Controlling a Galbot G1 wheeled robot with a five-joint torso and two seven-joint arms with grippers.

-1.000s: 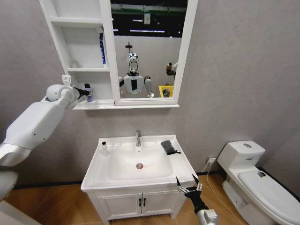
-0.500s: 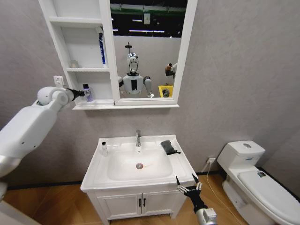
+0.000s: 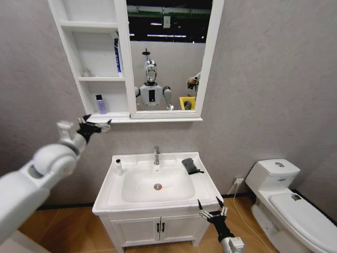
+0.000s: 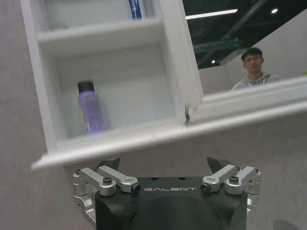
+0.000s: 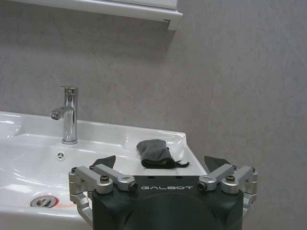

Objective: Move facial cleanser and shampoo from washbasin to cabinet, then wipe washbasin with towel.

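I'm hanging the L claw (image 3: 95, 126) empty, jaws apart, below the cabinet (image 3: 89, 79) w/ purple bottle (image 3: 100, 104) shelved — R claw (image 3: 212, 213) open, low. Small bottle (image 3: 118, 167) on washbasin (image 3: 202, 182) — approach it slow, squarely.

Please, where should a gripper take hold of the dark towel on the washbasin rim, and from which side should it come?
Grip the towel at its bunched middle hump, coming from above with the fingers closing across its narrow width. It lies low and soft on the flat rim of the washbasin, right of the tap, so a side approach would probably only push it. The right gripper, open, is nearest.
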